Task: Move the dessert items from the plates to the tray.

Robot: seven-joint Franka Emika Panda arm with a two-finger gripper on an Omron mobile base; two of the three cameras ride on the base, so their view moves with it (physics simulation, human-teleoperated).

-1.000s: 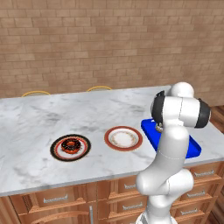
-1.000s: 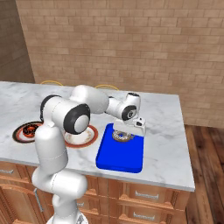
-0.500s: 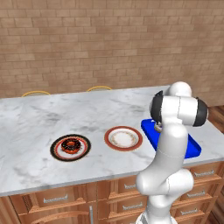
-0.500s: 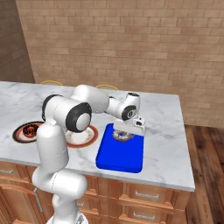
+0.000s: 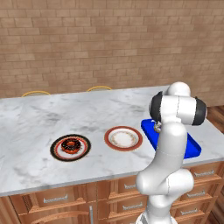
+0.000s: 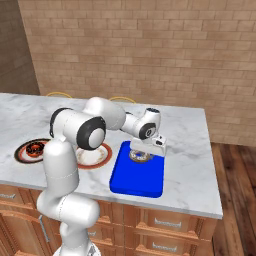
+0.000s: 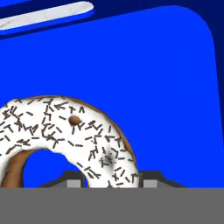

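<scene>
From the left base view, my white arm (image 5: pixel 168 148) rises in front of the marble worktop (image 5: pixel 87 114) and hides much of the blue tray (image 5: pixel 192 148), which lies at the worktop's right end. Left of the tray sits the cream plate (image 5: pixel 123 138) with the red-brown rim, bare, and further left the black-and-red plate (image 5: pixel 70 147) carries the chocolate donut (image 5: pixel 70 144). From the right base view, my arm reaches across over the far end of the tray (image 6: pixel 137 177), and my hand points down with my fingers (image 6: pixel 141 156) at the white-glazed donut (image 6: pixel 139 156), which sits low over the tray's far part; I cannot tell from here whether it touches the blue surface. The cream plate (image 6: pixel 95 155) lies just left of the tray, partly behind my arm, and the dark plate (image 6: pixel 33 149) with the chocolate donut (image 6: pixel 35 148) lies well to the left. From the hand view, the white-glazed donut (image 7: pixel 65 131), speckled with dark sprinkles, fills the lower left, with the tray (image 7: pixel 153 74) behind it. My fingers (image 7: pixel 112 180) are clamped on the donut's ring, one tip on either side of it.
</scene>
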